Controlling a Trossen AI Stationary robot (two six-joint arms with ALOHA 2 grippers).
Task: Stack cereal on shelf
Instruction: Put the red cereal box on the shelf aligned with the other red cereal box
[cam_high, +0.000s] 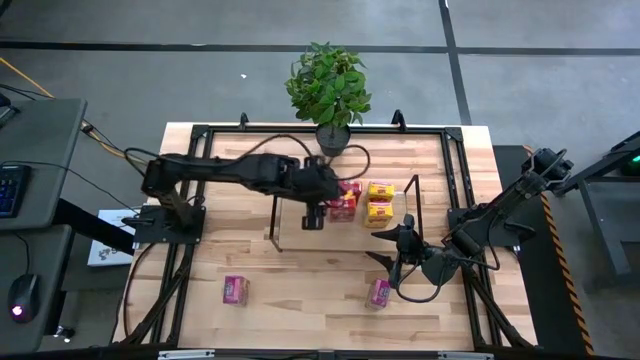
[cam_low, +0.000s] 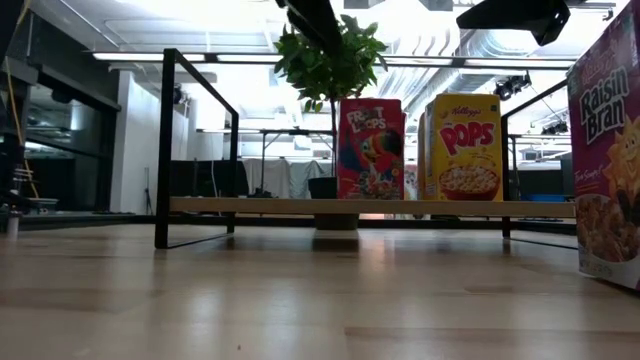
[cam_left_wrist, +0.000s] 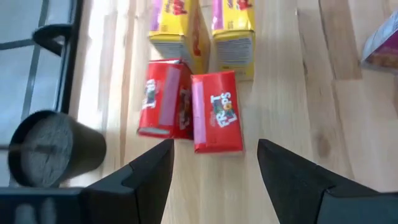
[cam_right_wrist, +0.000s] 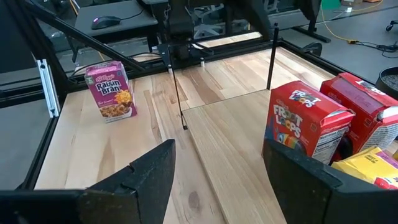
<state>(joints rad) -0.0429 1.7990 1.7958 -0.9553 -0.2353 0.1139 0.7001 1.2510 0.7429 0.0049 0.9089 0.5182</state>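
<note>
Two red cereal boxes (cam_high: 345, 200) and two yellow ones (cam_high: 378, 205) stand upright, side by side, on the shelf's light-wood board (cam_high: 295, 232). From table height the red box (cam_low: 370, 148) and the yellow box (cam_low: 465, 148) rest by their bottoms on the board (cam_low: 250, 206). My left gripper (cam_left_wrist: 214, 146) hangs open above the board, just left of the red boxes (cam_left_wrist: 216, 121), touching nothing. My right gripper (cam_right_wrist: 217, 149) is open near the shelf's right end, nothing between its fingers. One pink box (cam_high: 235, 290) stands on the table at the near left, another (cam_high: 380, 292) below my right gripper.
A potted plant (cam_high: 330, 90) stands at the table's far edge, right behind the shelf. Black frame uprights (cam_low: 165, 150) rise at each end of the shelf. The board's left half is bare wood. A black rail frame (cam_high: 175, 290) runs around the table.
</note>
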